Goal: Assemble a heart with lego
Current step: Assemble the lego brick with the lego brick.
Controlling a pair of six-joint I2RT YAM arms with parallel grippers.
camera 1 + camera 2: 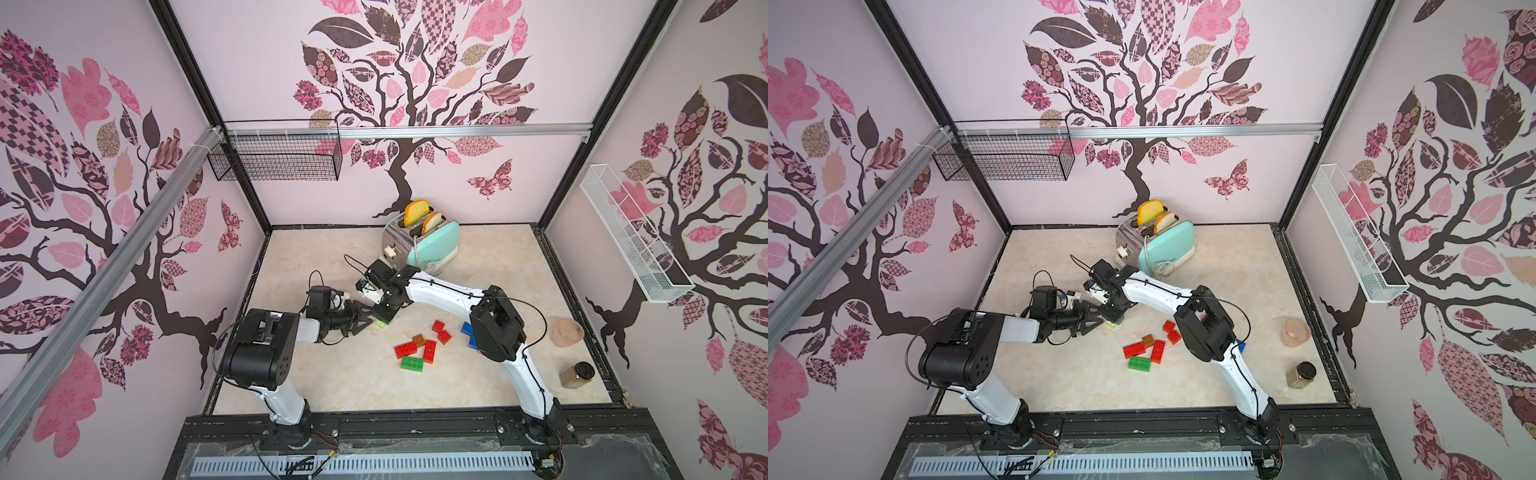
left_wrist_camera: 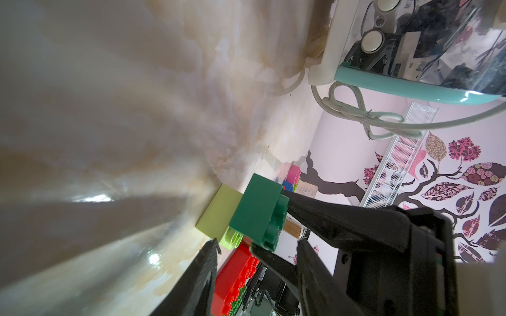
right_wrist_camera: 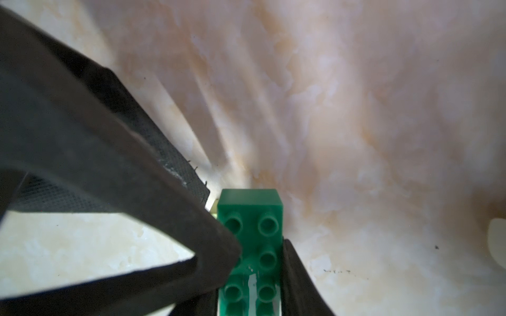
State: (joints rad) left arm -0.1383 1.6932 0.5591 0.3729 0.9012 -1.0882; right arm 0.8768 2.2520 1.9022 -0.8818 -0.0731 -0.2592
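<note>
Marble tabletop (image 1: 332, 374), right end effector (image 1: 383, 312) clamped on green lego brick (image 3: 250, 202)

No readable text anywhere

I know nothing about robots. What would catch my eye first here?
Mid-table, the right gripper clamps a dark green brick over a lime brick, the left gripper close beside. Behind them stands a mint toaster with two toast slices poking out; loose red bricks lie nearer the front.

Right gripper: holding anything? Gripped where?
Dark green brick, clamped on its two long sides, studs up, between the jaws of the right gripper.
</note>
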